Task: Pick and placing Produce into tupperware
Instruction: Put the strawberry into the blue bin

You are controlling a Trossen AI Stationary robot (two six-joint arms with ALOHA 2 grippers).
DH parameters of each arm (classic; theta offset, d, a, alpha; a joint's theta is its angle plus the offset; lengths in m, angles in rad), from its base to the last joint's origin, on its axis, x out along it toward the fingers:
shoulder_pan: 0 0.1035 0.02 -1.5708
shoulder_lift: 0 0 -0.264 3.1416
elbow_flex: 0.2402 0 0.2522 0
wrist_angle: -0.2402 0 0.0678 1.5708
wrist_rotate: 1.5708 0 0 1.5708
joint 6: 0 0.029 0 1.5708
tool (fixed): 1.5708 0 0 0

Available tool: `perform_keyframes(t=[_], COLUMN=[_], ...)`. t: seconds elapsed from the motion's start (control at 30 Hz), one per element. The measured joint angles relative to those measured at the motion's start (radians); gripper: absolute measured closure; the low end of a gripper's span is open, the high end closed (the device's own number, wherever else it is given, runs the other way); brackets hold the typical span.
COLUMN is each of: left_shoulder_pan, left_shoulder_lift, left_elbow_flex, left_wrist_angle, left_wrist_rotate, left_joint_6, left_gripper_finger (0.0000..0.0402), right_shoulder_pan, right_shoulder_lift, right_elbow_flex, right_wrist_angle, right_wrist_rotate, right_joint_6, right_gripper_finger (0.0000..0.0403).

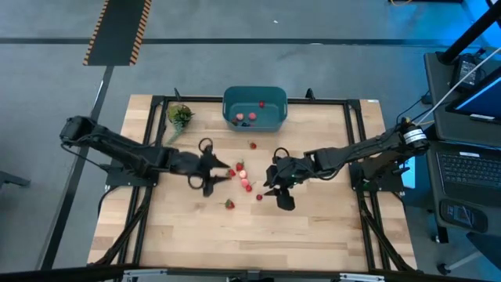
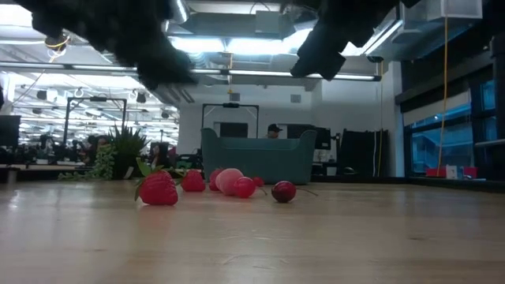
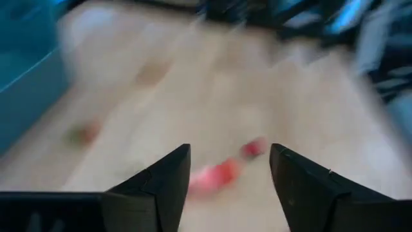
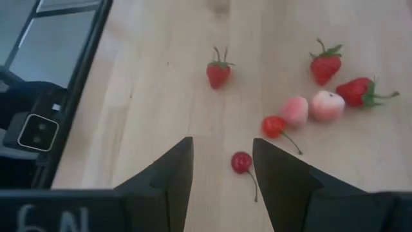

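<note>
Hovering over the scattered fruit, both grippers open and empty.
Right gripper (image 4: 222, 174) hovers above a cherry (image 4: 242, 162); left gripper (image 3: 230, 177) sits over a strawberry (image 3: 215, 175), tub (image 1: 254, 107) at 12 o'clock.

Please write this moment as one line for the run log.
left claw: open, above red produce pieces | right claw: open, over small dark-red cherry, nothing held | teal-blue rectangular plastic tub: some pieces inside, others on wooden table

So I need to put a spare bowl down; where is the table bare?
Bare: the near strip of the table below both arms, and the far right corner beside the tupperware. Crowded: the middle, where the produce lies between the left tool and the right tool.
</note>
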Motion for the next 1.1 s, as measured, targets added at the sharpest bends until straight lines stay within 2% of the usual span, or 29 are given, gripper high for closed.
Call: perform_keyframes(t=[0.07, 0.13, 0.4, 0.53, 0.7, 1.1], left_shoulder_pan=[-0.051, -0.093, -0.207, -0.238, -0.247, -0.247], left_shoulder_lift=[0.019, 0.055, 0.274, 0.317, 0.335, 0.383], left_elbow_flex=[0.014, 0.065, 0.307, 0.325, 0.325, 0.324], left_wrist_angle=[0.051, 0.012, -0.366, -0.388, -0.428, -0.429], left_wrist_rotate=[-0.001, -0.010, -0.037, -0.037, -0.038, -0.068], left_joint_6=[0.003, -0.001, 0.062, 0.080, -0.004, -0.030], left_gripper_finger=[0.0197, 0.0198, 0.0198, 0.0198, 0.0198, 0.0198], right_shoulder_pan=[0.001, 0.001, 0.003, 0.003, 0.003, 0.008], right_shoulder_lift=[0.000, 0.000, 0.018, 0.063, 0.134, 0.255], right_elbow_flex=[0.000, 0.000, -0.001, 0.000, -0.001, 0.000], right_wrist_angle=[0.008, 0.007, 0.005, 0.022, 0.046, 0.134], right_wrist_rotate=[0.000, 0.000, 0.001, 0.001, 0.001, 0.001], right_joint_6=[-0.019, -0.028, -0.035, -0.030, -0.027, -0.057], right_gripper_finger=[0.0240, 0.0240, 0.0233, 0.0203, 0.0176, 0.0183])
